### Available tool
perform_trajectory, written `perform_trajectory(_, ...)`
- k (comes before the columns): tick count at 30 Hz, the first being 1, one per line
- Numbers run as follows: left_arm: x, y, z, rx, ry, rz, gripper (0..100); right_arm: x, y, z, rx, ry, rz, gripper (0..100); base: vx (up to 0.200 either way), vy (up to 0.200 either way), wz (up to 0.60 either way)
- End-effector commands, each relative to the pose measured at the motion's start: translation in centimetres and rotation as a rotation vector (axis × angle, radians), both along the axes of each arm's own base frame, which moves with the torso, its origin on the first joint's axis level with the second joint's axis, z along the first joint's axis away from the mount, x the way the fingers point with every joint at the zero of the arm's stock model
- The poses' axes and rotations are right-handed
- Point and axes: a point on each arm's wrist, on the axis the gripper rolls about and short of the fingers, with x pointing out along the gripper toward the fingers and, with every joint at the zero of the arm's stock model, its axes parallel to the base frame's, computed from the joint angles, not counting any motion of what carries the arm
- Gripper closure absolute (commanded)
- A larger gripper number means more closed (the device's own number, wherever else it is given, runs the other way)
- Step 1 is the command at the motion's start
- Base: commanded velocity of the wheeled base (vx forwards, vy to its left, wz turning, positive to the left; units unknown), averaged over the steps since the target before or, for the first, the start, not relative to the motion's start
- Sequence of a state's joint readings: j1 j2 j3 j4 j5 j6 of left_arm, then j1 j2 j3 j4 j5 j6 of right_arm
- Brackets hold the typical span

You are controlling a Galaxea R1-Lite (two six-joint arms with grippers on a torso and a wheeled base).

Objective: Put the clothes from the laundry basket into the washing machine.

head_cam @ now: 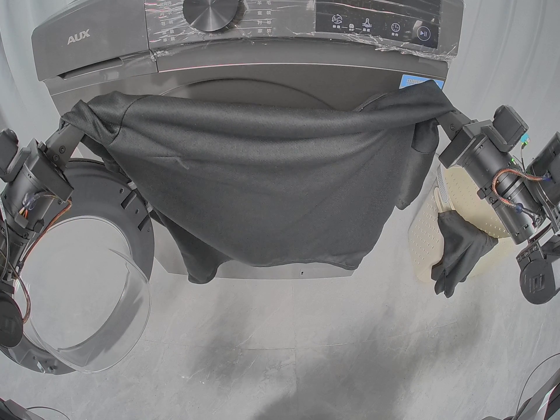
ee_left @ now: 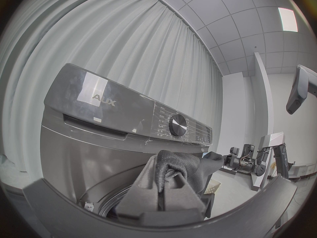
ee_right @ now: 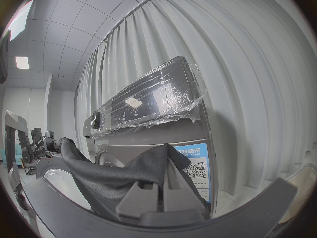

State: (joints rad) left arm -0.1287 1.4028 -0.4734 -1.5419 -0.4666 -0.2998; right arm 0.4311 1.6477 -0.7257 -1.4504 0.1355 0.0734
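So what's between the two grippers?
A dark garment, stretched from left gripper to right gripper, hanging across the washing machine front, in the head view.

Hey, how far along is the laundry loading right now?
Done: the door is open and a dark shirt is out of the basket. In hand: the left gripper and right gripper are each shut on the shirt, holding it spread in front of the washer. Left: the shirt is not yet inside, and another dark cloth hangs over the basket's rim.
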Motion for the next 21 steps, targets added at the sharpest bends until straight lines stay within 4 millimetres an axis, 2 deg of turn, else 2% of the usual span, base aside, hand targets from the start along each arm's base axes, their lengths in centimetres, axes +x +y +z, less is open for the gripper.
perform_trajectory(1, -0.1, 0.1, 0.1, -0.009, 0.001, -0.003, 100, -0.3, 0.2, 0.1, 0.002, -0.003, 0.01, 100, 0.0, 0.0, 0.0)
perform_trajectory(7, -0.7, -0.4, -0.1, -0.009, 0.01, -0.036, 100, -1.1, 1.5, -0.1, 0.01, 0.019, 0.054, 100, 0.0, 0.0, 0.0)
perform_trajectory(15, -1.1, -2.8, -0.6, -0.008, 0.035, -0.147, 100, -2.1, 3.2, -3.2, -0.033, 0.133, 0.118, 100, 0.0, 0.0, 0.0)
perform_trajectory(21, -1.1, -3.0, -1.0, -0.001, 0.047, -0.151, 100, -2.4, 4.1, -3.6, -0.013, 0.162, 0.141, 100, 0.0, 0.0, 0.0)
